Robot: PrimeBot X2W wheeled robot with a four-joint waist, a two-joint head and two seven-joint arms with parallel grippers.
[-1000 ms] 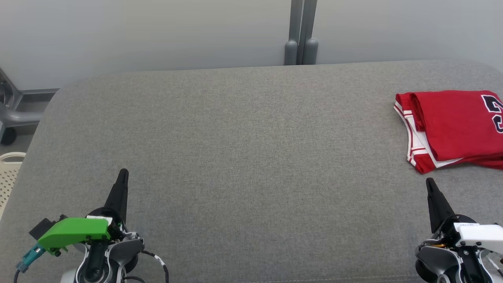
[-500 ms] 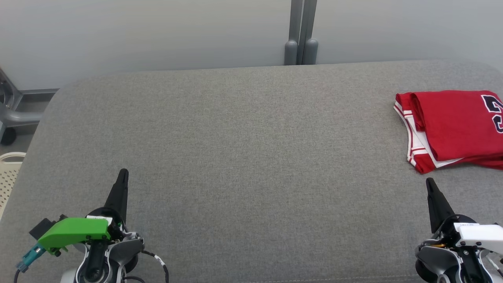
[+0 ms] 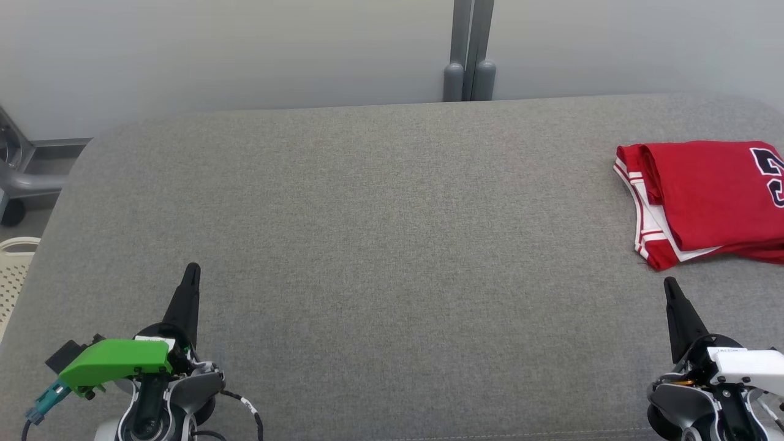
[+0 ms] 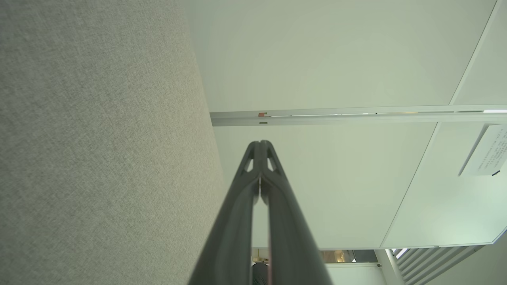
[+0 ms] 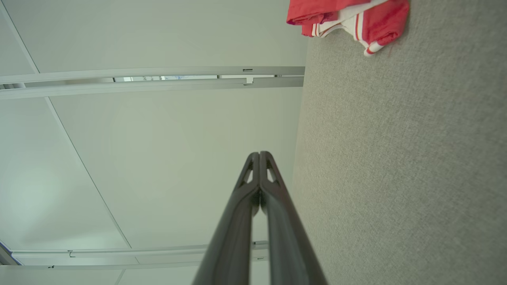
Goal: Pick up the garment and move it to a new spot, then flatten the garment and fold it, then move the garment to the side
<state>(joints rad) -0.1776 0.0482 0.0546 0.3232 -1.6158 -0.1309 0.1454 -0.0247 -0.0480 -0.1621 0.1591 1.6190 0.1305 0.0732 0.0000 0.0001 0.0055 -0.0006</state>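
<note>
At far right, folded garment (image 3: 704, 196), numeral (image 3: 770, 166) cropped

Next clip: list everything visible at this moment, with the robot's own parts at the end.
garment: one, red with white trim and a dark numeral, folded, far right on the padded top
padded top: one, grey fabric, across the head view
basket: one, cream, perforated, left edge beside the top
metal frame: one, grey, with a dark wheel, far left
posts: two, grey, against the pale back wall
left end effector: one, dark, shut, empty, lower left
right end effector: one, dark, shut, empty, lower right, apart from the garment
</note>
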